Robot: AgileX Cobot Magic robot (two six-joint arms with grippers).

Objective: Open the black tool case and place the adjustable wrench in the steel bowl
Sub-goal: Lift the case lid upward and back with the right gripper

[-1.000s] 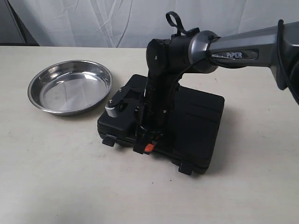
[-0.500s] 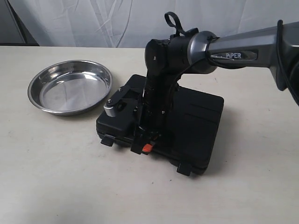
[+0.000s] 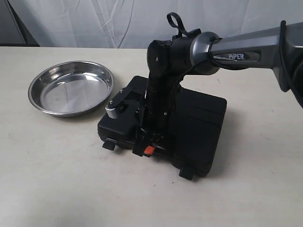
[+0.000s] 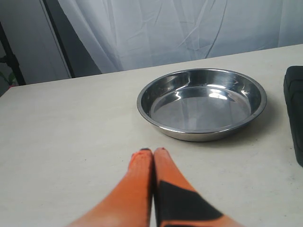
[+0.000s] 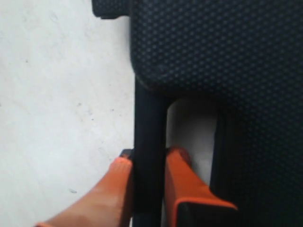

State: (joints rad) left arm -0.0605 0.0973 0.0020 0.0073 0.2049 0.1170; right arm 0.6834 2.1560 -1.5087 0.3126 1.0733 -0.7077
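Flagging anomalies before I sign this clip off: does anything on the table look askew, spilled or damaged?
Nothing spilled or broken. The black tool case lies skewed to the table edge, closed, with the right gripper clamped on its handle bar. The steel bowl is empty.

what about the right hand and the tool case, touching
Touching: right wrist view shows the right hand clamped on the handle of the black tool case.

Pale cream tabletop [image 3: 57, 189], creased white cloth backdrop [image 3: 94, 23] hanging behind it
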